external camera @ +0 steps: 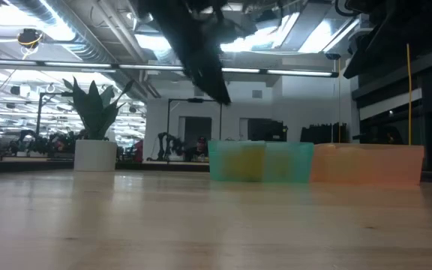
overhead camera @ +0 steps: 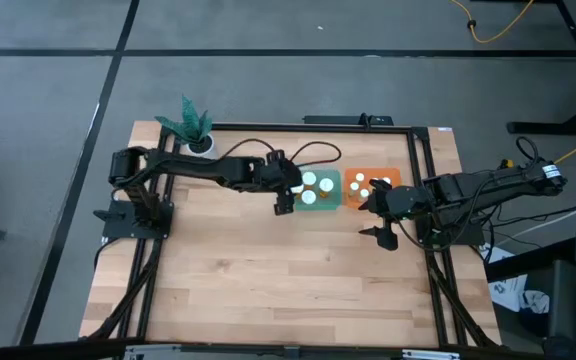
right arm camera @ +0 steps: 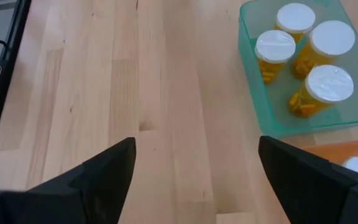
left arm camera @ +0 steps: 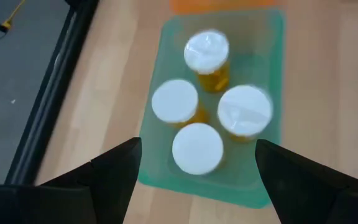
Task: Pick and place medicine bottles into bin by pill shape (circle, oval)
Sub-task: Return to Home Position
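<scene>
The wooden bench (overhead camera: 268,280) fills the middle of the high view, with a dark arm reaching in from each side. The left arm (overhead camera: 203,168) stretches from the bench's left edge across to the bins, and the right arm (overhead camera: 478,188) comes in from the right edge, bent back toward the centre. Two bins stand side by side toward the far side of the bench, touching or nearly so: a green bin (overhead camera: 333,199) on the left and an orange bin (overhead camera: 389,178) on the right. A green plant in a white pot (overhead camera: 196,137) stands at the far left corner, well apart from both bins. The left tool (overhead camera: 286,199) hangs over the left end of the green bin, its fingers (left arm camera: 114,177) spread wide and released, grasping nothing. The right tool (overhead camera: 377,222) hangs over bare wood just in front of the orange bin, also spread wide and empty. Four medicine bottles (left arm camera: 174,101) stand upright and close together inside the green bin, amber bodies under round white caps. Several more white-capped bottles (overhead camera: 361,181) sit in the orange bin, their exact number hard to tell
</scene>
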Controlling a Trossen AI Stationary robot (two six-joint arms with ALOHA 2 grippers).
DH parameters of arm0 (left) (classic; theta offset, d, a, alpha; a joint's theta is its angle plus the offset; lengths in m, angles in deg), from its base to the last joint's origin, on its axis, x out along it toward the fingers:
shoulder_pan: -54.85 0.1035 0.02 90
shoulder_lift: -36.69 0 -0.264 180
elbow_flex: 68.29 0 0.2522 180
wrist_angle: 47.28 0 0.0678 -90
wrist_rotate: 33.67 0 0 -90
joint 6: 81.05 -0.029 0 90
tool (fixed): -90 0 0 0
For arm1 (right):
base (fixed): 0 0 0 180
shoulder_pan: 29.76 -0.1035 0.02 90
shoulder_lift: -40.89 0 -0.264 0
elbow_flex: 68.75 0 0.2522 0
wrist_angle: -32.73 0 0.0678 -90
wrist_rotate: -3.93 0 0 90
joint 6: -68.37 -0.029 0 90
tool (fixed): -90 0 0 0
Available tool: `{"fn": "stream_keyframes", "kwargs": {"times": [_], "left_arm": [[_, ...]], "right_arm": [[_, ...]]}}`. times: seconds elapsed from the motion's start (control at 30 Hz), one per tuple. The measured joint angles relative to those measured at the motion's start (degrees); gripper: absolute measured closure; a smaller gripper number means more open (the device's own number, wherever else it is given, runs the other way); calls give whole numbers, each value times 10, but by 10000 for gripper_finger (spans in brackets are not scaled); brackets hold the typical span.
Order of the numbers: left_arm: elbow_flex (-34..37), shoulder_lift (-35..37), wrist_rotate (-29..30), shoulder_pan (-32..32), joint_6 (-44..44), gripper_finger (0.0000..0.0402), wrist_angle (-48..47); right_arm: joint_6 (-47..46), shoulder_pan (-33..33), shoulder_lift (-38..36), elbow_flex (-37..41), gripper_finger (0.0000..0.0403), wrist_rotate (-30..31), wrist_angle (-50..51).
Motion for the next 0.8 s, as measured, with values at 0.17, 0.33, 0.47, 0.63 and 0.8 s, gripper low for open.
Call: {"fn": "stream_keyframes", "kwargs": {"times": [0.17,0.33,0.47,0.63,0.8], "left_arm": [[-63,36,1,-16,26,95,-97],[-86,62,-2,-41,115,92,-125],[-87,87,-36,-54,148,91,-216],[-65,150,17,-81,212,94,-286],[48,259,72,-136,243,90,-204]], "right_arm": [[16,0,0,0,63,0,-2],[-26,0,0,0,63,0,-14],[-30,-4,-9,0,63,-12,-16],[-27,-25,-64,44,63,-25,-56],[-29,-36,-158,160,63,-20,-189]]}}
